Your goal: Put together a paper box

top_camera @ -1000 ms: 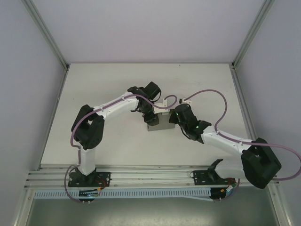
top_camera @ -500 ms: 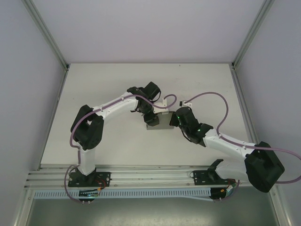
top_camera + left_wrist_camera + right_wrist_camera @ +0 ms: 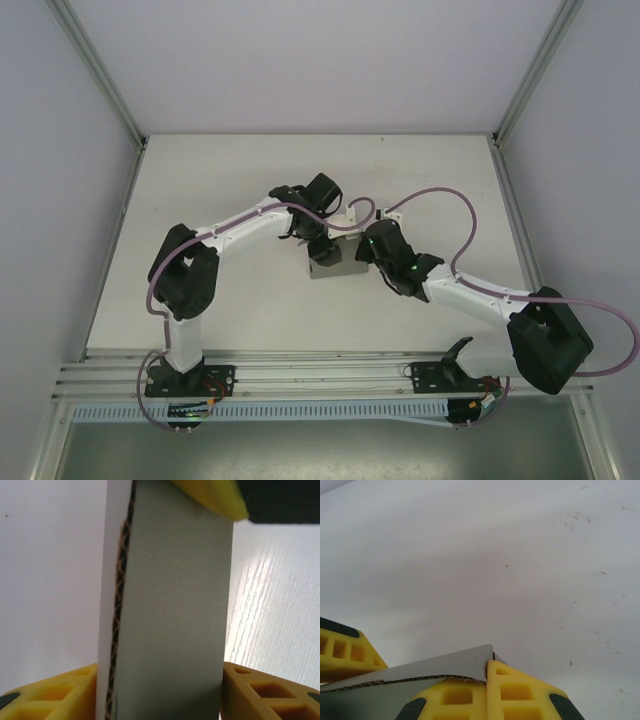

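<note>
The paper box (image 3: pixel 340 260), grey cardboard and partly folded, stands on the white table between both grippers. My left gripper (image 3: pixel 320 250) reaches it from the left. In the left wrist view an upright grey panel (image 3: pixel 175 620) with a corrugated edge fills the gap of the left gripper (image 3: pixel 160 692), and both yellow fingers (image 3: pixel 255 690) lie against its sides. My right gripper (image 3: pixel 366 250) meets the box from the right. Its fingers (image 3: pixel 520 690) are pressed together on the corner of a grey flap (image 3: pixel 445 667), at the right gripper (image 3: pixel 488 662). The right gripper's yellow fingertip (image 3: pixel 212 497) shows above the panel.
The white table (image 3: pixel 230 170) runs out to the back and left of the box. Aluminium frame posts (image 3: pixel 100 75) and grey side walls bound it. Both arms' purple cables (image 3: pixel 440 195) loop above the work spot.
The right arm's forearm and cable shifted a little and came back. The box and the left arm stay where they were.
</note>
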Robot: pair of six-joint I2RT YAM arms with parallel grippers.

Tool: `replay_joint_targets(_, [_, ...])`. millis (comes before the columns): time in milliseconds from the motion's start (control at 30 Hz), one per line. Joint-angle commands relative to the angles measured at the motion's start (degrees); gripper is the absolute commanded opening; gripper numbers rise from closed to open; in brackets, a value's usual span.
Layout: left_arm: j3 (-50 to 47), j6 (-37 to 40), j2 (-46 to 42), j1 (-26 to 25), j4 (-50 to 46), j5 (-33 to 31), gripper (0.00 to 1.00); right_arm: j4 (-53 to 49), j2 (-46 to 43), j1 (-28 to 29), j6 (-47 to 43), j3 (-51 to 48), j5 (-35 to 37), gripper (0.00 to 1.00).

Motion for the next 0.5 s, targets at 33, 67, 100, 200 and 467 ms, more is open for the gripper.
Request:
replay_joint_targets(33, [0.1, -3.1, -5.4, -0.6, 3.9, 1.6, 0.64, -17.0, 2.9, 1.6, -0.1, -5.1, -7.9, 0.00])
replay_joint_targets(67, [0.2, -3.3, -6.1, -0.7, 3.7, 1.8, 0.66, -17.2, 2.6, 1.6, -0.3, -5.0, -7.8, 0.00])
replay_joint_targets(100, [0.3, -3.7, -6.8, -0.7, 3.7, 1.8, 0.69, -17.4, 2.4, 1.7, -0.3, -4.9, -7.6, 0.00])
replay_joint_targets(200, [-0.3, -5.6, -8.8, -0.7, 3.2, -0.1, 0.69, -18.0, 2.0, 1.9, -0.2, -4.4, -6.7, 0.00])
replay_joint_targets(467, [-14.0, -15.5, -20.0, 0.9, 6.2, -9.0, 0.50, -18.8, 1.5, 3.5, -1.3, -2.7, -5.4, 0.00])
